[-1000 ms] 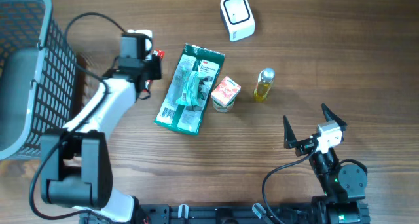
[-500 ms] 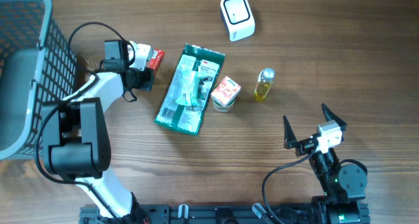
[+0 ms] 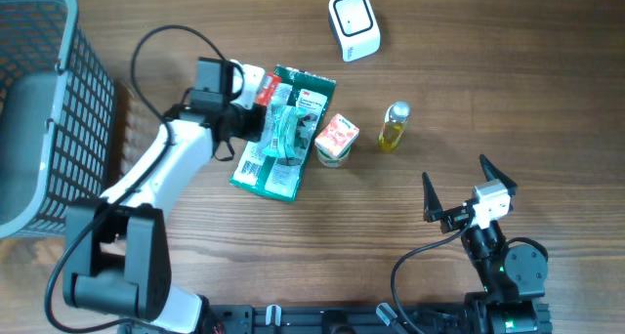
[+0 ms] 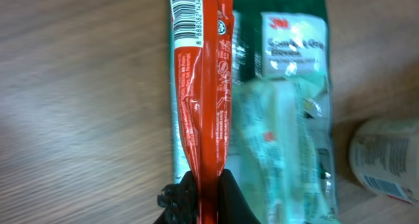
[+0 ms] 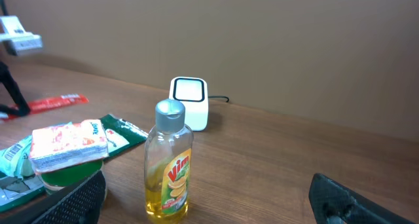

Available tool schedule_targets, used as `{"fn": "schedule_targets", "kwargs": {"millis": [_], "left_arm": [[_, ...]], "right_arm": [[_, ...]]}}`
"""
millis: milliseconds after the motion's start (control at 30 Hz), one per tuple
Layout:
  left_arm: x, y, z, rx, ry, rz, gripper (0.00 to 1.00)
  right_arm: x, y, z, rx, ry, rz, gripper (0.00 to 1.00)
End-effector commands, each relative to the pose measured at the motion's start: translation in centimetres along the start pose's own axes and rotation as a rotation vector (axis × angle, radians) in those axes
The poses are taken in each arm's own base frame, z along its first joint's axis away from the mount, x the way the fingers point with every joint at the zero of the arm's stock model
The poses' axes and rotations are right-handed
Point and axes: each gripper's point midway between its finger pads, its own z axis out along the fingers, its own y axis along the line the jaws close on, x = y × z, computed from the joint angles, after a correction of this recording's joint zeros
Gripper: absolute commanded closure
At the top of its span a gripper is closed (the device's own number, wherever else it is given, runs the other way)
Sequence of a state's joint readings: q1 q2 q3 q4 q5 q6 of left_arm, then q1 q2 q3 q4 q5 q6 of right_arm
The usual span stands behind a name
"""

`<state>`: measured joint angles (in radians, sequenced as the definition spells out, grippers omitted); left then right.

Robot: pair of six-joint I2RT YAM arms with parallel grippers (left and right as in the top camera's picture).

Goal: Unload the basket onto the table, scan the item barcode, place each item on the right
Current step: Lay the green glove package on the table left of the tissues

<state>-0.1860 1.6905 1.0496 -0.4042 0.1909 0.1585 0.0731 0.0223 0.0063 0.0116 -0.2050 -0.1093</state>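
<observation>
You have the red packet [image 3: 262, 88] clamped at one end in your left gripper [image 3: 244, 88], whose jaws are pinched tight on it. It sits over the upper left edge of the green 3M pack [image 3: 283, 139]. In the left wrist view the packet [image 4: 209, 86] runs straight up from the fingertips, edge-on, and its barcode [image 4: 186, 14] shows at the far end, on the left face. The green pack [image 4: 281, 119] lies flat beneath and to the right of it.

Just beside the green pack's right edge stands a small pink-topped carton [image 3: 336, 139], and near that, a bottle of yellow liquid [image 3: 394, 126] stands upright. The white scanner [image 3: 354, 23] rests toward the far edge of the table [image 3: 488, 61], well apart from the packet. The grey wire basket [image 3: 39, 100] is at the left side.

Your right gripper [image 3: 459, 183] is near the front right, jaws spread wide and holding nothing, facing the bottle [image 5: 169, 162] and scanner [image 5: 190, 103].
</observation>
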Motion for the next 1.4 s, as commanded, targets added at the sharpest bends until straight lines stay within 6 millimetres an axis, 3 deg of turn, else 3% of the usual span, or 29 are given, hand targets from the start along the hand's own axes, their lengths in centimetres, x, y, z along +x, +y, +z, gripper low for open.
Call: {"fn": "schedule_targets", "kwargs": {"millis": [0, 133, 233, 367, 467, 667, 767, 833, 900, 1000, 1167, 1267, 1367], "left_arm": [[2.3, -1.3, 1.7, -0.001, 0.084, 0.017, 0.96], [4.2, -2.7, 2.5, 0.025, 0.164, 0.018, 0.96], [4.6, -4.0, 2.6, 0.040, 0.179, 0.040, 0.72], [3.9, -4.3, 2.4, 0.042, 0.159, 0.048, 0.68], [3.3, -4.3, 2.0, 0.041, 0.135, 0.051, 0.51], [2.5, -4.0, 2.1, 0.023, 0.105, 0.023, 0.60], [0.5, -1.7, 1.8, -0.034, 0.035, -0.125, 0.63], [0.2, -0.8, 1.6, -0.045, 0.022, -0.151, 0.62], [0.9, 0.1, 1.5, -0.058, 0.047, -0.174, 0.55], [3.5, 1.3, 1.4, -0.099, 0.144, -0.205, 0.57], [6.6, -0.3, 1.8, -0.017, 0.264, -0.233, 0.58], [7.4, -0.2, 2.4, -0.018, 0.297, -0.240, 0.67], [8.2, 0.2, 2.7, -0.057, 0.327, -0.301, 0.67]], "right_arm": [[-0.1, -0.1, 0.0, 0.004, -0.006, 0.003, 0.00], [-0.1, -0.1, 0.0, 0.004, -0.006, 0.003, 0.00], [-0.1, -0.1, 0.0, 0.004, -0.006, 0.003, 0.00], [-0.1, -0.1, 0.0, 0.004, -0.006, 0.003, 0.00], [-0.1, -0.1, 0.0, 0.004, -0.006, 0.003, 0.00], [-0.1, -0.1, 0.0, 0.004, -0.006, 0.003, 0.00], [-0.1, -0.1, 0.0, 0.004, -0.006, 0.003, 0.00], [-0.1, -0.1, 0.0, 0.004, -0.006, 0.003, 0.00], [-0.1, -0.1, 0.0, 0.004, -0.006, 0.003, 0.00], [-0.1, -0.1, 0.0, 0.004, -0.006, 0.003, 0.00], [-0.1, -0.1, 0.0, 0.004, -0.006, 0.003, 0.00], [-0.1, -0.1, 0.0, 0.004, -0.006, 0.003, 0.00], [-0.1, -0.1, 0.0, 0.004, -0.006, 0.003, 0.00]]}}
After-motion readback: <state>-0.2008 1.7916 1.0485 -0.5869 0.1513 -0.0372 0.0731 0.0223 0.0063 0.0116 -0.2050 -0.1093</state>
